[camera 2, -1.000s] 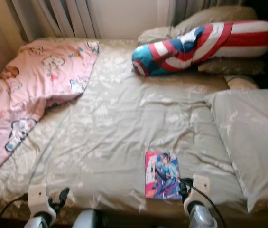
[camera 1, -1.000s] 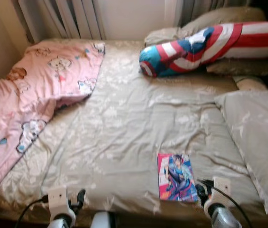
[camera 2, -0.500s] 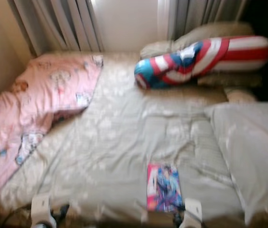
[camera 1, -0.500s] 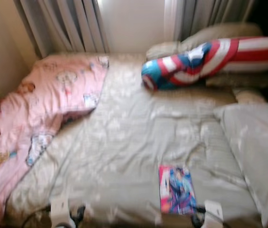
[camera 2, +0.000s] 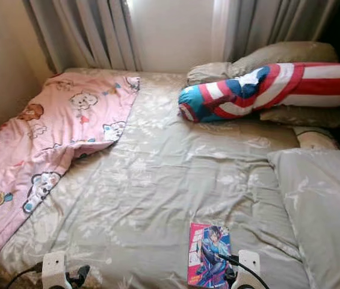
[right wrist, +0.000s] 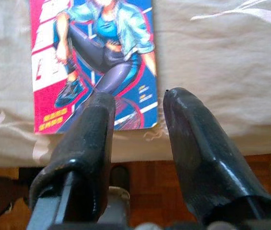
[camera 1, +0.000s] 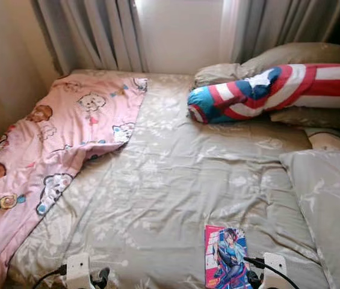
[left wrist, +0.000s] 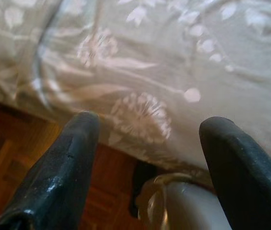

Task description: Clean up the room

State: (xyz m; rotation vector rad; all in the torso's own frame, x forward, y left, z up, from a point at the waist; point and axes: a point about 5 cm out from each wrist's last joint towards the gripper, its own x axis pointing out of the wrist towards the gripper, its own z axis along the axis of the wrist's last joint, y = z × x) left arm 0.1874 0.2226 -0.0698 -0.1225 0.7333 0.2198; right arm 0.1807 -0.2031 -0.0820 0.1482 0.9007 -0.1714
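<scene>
A pink and blue comic book (camera 1: 225, 257) lies flat on the beige flowered bedsheet (camera 1: 176, 180), close to the bed's front edge. My right gripper (right wrist: 140, 103) is open at that edge, its black fingertips just over the book's near corner (right wrist: 92, 62) and nothing between them. It also shows beside the book in the head view (camera 1: 254, 280). My left gripper (left wrist: 149, 122) is open too, over the sheet's overhanging front edge further left (camera 1: 100, 278), holding nothing.
A pink cartoon blanket (camera 1: 55, 150) covers the bed's left side. A red, white and blue bolster (camera 1: 266, 93) lies at the back on beige pillows, and a grey pillow (camera 1: 332, 205) on the right. Curtains (camera 1: 97, 36) hang behind. Wooden floor (left wrist: 10, 153) lies below the bed edge.
The camera has tilted up, so the bed and book sit lower in the picture and more curtain shows. Both grippers appear lower at the frame's bottom. The book has not moved.
</scene>
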